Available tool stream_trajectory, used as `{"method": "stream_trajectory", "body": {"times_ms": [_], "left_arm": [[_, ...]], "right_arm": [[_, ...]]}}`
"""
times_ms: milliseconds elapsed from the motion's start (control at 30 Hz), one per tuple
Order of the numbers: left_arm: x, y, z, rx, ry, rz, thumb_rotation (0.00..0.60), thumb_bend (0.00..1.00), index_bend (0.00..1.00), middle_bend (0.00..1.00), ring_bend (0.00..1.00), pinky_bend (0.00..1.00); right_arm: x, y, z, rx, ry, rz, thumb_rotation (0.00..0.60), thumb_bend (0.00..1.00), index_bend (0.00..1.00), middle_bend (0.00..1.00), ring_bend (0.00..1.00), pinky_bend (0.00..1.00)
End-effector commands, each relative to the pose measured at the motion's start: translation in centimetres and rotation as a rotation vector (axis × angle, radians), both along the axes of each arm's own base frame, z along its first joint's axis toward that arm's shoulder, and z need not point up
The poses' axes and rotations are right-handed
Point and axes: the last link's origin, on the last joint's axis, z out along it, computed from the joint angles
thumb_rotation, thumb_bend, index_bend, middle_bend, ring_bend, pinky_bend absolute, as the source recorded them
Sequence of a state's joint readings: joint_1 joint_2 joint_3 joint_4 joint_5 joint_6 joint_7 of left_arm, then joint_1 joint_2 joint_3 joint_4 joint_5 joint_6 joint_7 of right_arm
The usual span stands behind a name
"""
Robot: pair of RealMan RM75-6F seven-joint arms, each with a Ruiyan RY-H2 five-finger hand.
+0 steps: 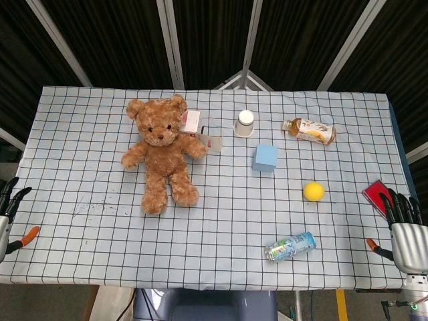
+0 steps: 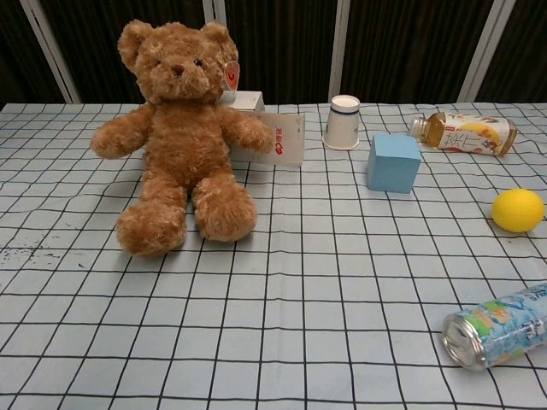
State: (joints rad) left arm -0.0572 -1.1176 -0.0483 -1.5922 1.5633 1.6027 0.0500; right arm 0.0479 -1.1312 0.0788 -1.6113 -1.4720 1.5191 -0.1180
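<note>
Can (image 2: pixel 498 328) nearest; head view alone shows right hand (image 1: pixel 406 231), left hand (image 1: pixel 8 210): fingers spread, empty.

Red flat card-like item (image 1: pixel 376 193): lies flat near the right edge of the checked bench, tilted at an angle, just in front of the right hand's fingertips; whether they touch cannot be told. Seen in head view only.

Yellow ball (image 1: pixel 313 192): round, resting well left of the red item.

Head view looks steeply down from high at the robot's edge, taking in the whole checked table (image 1: pixel 221 241). Chest view sits low and close, facing across it. Both share the teddy bear (image 1: pixel 162 150), blue block (image 2: pixel 394 161), lemon (image 2: pixel 517 210).
</note>
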Motion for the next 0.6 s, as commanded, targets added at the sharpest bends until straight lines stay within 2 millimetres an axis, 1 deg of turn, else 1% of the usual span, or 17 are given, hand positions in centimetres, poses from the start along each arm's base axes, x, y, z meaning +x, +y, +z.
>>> {"method": "stream_trajectory", "body": {"times_ms": [33, 200, 433, 600], "left_arm": [[-0.04, 0.02, 0.12, 0.005, -0.002, 0.003, 0.6, 0.31, 0.15, 0.0, 0.0, 0.0], [-0.46, 0.09, 0.12, -0.002, -0.003, 0.036, 0.6, 0.31, 0.15, 0.0, 0.0, 0.0], [-0.47, 0.46, 0.05, -0.006, -0.009, 0.048, 0.6, 0.31, 0.15, 0.0, 0.0, 0.0], [-0.69, 0.75, 0.12, -0.005, -0.013, 0.059, 0.6, 0.31, 0.15, 0.0, 0.0, 0.0]], "right_arm": [[0.04, -0.04, -0.2, 0.009, 0.001, 0.001, 0.6, 0.13, 0.05, 0.02, 0.0, 0.0], [0.05, 0.03, -0.21, 0.012, 0.0, -0.001, 0.6, 0.13, 0.05, 0.02, 0.0, 0.0], [0.01, -0.03, 0.13, -0.001, -0.011, -0.004, 0.6, 0.13, 0.05, 0.02, 0.0, 0.0], [-0.15, -0.14, -0.1, 0.015, -0.012, -0.011, 0.6, 0.13, 0.05, 0.02, 0.0, 0.0]]}}
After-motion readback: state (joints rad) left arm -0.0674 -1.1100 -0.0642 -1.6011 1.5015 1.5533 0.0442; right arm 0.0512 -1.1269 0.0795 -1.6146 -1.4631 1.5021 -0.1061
